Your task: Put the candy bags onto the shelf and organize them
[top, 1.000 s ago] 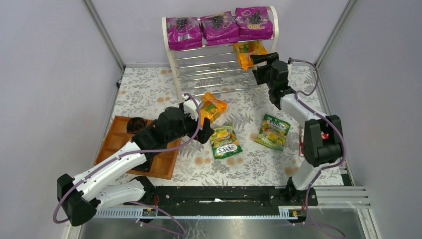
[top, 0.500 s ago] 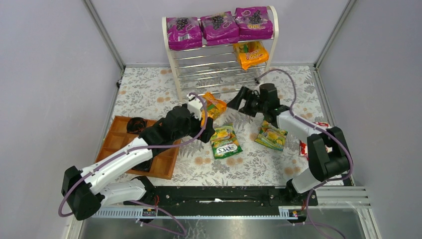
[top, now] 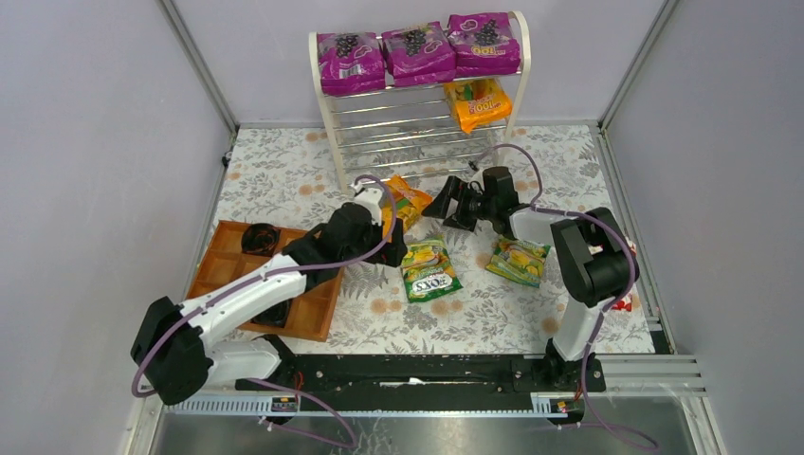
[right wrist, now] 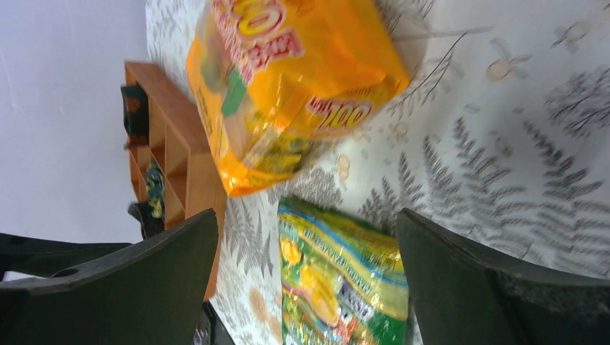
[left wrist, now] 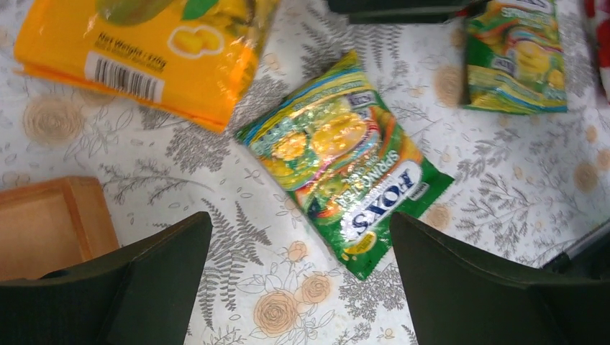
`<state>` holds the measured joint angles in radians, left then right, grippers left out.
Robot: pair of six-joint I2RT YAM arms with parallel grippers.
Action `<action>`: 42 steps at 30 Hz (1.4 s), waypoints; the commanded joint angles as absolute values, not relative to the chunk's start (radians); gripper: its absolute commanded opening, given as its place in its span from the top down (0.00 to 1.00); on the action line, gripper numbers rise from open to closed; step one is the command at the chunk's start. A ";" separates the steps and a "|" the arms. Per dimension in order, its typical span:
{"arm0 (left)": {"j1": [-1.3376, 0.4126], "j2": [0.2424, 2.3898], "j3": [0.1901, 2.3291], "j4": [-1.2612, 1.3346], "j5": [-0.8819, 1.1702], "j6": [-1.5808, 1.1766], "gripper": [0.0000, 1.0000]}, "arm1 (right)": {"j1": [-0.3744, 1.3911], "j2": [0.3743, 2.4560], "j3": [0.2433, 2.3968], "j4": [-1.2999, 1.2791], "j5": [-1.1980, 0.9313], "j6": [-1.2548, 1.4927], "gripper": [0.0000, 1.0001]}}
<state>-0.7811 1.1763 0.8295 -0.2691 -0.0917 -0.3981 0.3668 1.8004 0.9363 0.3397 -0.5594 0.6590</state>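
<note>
The orange candy bag (top: pixel 410 199) lies slantwise on the table before the shelf (top: pixel 328 114), between both grippers. The left gripper (left wrist: pixel 298 223), jaws spread and empty, hangs at its near-left, above a green bag (left wrist: pixel 345 187). The right gripper (right wrist: pixel 306 215), also spread wide, faces it from the right and looks better aimed.
</note>
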 commanded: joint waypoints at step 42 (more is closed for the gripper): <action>-0.197 1.742 0.788 0.437 0.440 -0.922 0.77 | 0.316 1.597 0.591 0.624 -0.710 0.772 0.00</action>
